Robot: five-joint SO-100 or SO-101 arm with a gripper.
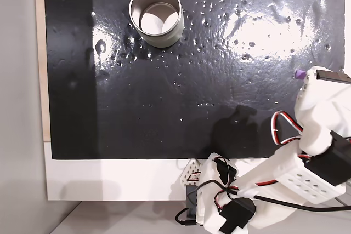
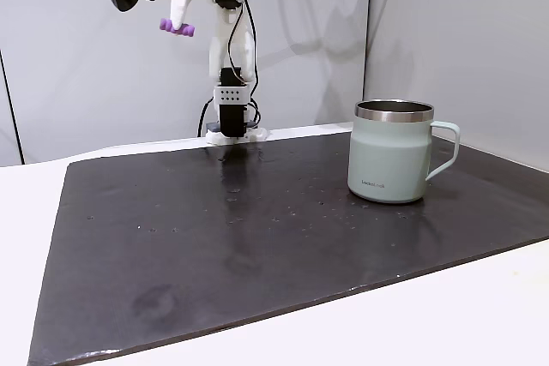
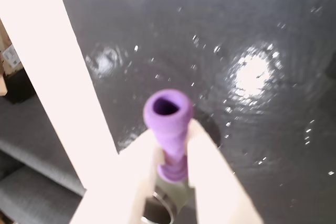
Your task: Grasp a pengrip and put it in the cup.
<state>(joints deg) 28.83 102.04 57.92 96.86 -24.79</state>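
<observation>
Gripper (image 3: 172, 153) up high, jaws pinched tight on the pengrip (image 3: 169, 124), well apart from the cup (image 2: 390, 160).

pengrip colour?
Light purple; the pengrip shows best in the wrist view, pinched between the jaws.

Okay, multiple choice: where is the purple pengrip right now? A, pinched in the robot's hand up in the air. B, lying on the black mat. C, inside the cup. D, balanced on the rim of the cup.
A: in a fixed view the pengrip hangs in the hand high above the black mat, far from the cup, and the wrist view shows the fingers clamped on it.
</observation>
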